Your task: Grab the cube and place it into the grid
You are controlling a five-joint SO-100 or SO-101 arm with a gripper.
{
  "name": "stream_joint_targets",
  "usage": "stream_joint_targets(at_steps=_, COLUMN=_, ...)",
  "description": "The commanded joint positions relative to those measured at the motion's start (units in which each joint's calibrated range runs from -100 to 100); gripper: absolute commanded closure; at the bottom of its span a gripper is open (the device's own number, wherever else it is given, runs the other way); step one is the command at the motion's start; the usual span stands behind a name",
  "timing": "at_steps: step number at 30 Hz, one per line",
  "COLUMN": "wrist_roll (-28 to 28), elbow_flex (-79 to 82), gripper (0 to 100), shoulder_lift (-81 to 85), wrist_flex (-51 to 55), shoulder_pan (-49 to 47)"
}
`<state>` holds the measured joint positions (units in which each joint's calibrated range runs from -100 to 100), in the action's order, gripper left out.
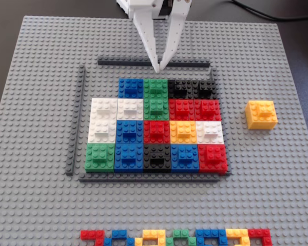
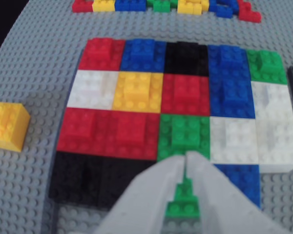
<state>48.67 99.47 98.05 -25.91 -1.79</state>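
fixed view high, wrist close; both share grid (image 1: 156, 125)

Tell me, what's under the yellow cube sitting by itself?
The cube sits on the big grey studded baseplate, off to the right of the grid in the fixed view. The studs right beneath it are covered, so nothing else can be seen there.

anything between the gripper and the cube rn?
In the fixed view, the gripper hangs at the grid's far edge; the black and red blocks of its top right corner lie towards the cube, then bare baseplate.
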Motion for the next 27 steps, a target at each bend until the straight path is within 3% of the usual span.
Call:
stream_joint_targets(at_steps=1, wrist_roll=-0.10, elbow_flex=-0.10, gripper=100, shoulder_lift=1.86, wrist_flex=-0.81, shoulder_pan=0.35)
stream_joint_targets(at_steps=13, wrist_roll=-1.71, elbow_flex=-26.48, gripper=100, shoulder_lift=-10.52, wrist_flex=9.06, shoulder_pan=-4.44)
stream_joint_targets(at_steps=27, wrist_roll=-10.65, elbow_flex=-68.43, gripper=100, shoulder_lift=-39.49, wrist_flex=24.25, shoulder_pan=-16.45)
